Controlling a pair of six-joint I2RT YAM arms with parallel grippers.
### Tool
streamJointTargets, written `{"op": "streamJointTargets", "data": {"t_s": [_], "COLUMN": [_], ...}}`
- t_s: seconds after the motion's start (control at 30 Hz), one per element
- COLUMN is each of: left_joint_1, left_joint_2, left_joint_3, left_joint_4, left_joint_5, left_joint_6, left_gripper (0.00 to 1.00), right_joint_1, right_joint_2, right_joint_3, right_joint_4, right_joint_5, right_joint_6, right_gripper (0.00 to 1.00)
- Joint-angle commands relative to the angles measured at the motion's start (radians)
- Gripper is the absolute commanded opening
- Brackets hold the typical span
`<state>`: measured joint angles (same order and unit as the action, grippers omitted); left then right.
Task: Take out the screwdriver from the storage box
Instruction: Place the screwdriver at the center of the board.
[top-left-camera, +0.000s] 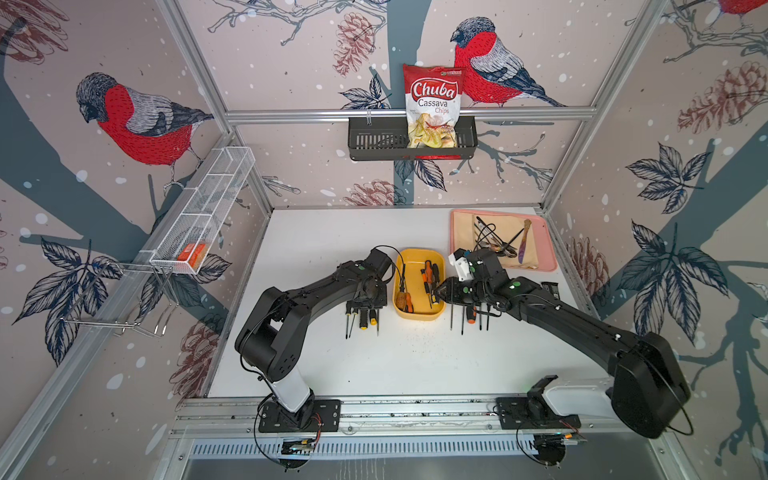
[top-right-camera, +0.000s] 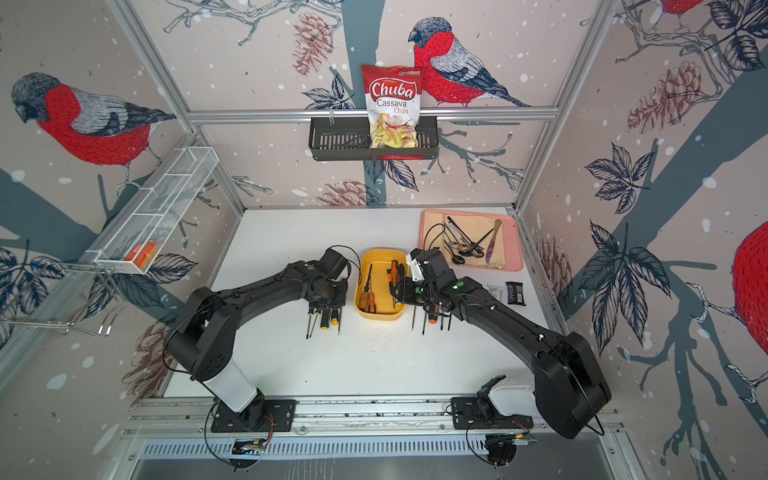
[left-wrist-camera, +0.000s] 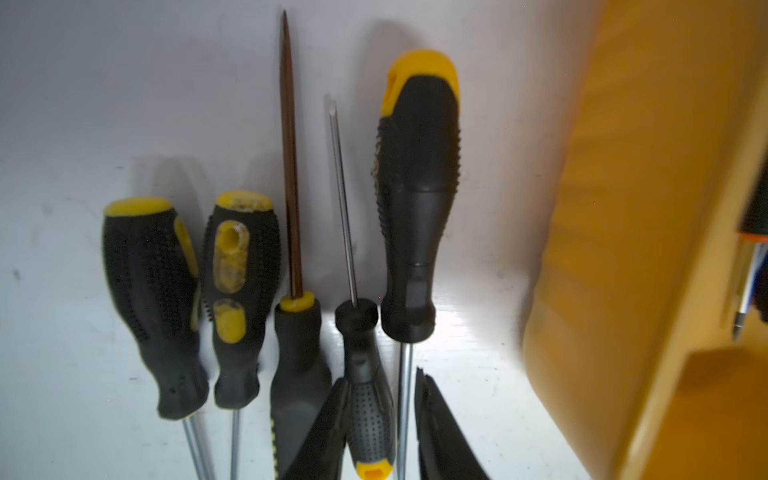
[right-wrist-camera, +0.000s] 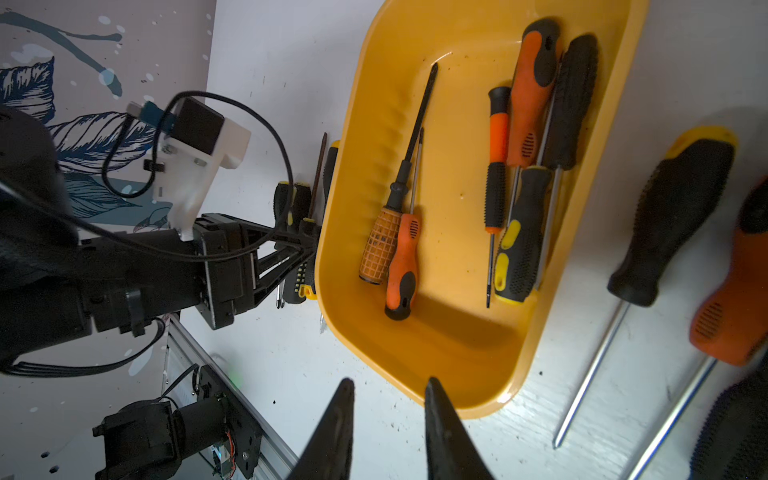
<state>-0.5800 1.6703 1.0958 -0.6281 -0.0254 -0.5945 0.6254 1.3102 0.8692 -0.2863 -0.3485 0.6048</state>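
As left tool (left-wrist-camera: 381, 376) gapes, screwdriver (left-wrist-camera: 370, 415) lies between jaws.

A lab robot test cell: silver aluminium-profile frame (top-left-camera: 409, 114), bird-printed wall panels (top-left-camera: 137, 124) around a white desk (top-left-camera: 332, 365), two black robot arms (top-left-camera: 316, 291) bolted at the desk's near edge.
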Motion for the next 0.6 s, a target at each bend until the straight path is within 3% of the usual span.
{"op": "streamJointTargets", "data": {"t_s": [0.0, 0.27, 0.57], "left_joint_1": [0.0, -0.021, -0.108], "left_joint_2": [-0.03, -0.066, 0.023], "left_joint_3": [0.031, 0.125, 0.282], "left_joint_4": [-0.035, -0.03, -0.034], "left_joint_5": [0.007, 0.075, 0.079], "left_joint_6": [0.008, -0.004, -0.031], "left_gripper": [0.31, 0.34, 0.36], "right_joint_1": [0.0, -0.007, -0.028], "right_joint_2": [-0.012, -0.038, -0.104], "right_joint_3": [0.002, 0.0, -0.022], "right_joint_4": [0.01, -0.027, -0.063], "right_joint_5": [0.006, 0.017, -0.013], "right_joint_6": [-0.005, -0.025, -0.075], "right_gripper": [0.31, 0.33, 0.38]}}
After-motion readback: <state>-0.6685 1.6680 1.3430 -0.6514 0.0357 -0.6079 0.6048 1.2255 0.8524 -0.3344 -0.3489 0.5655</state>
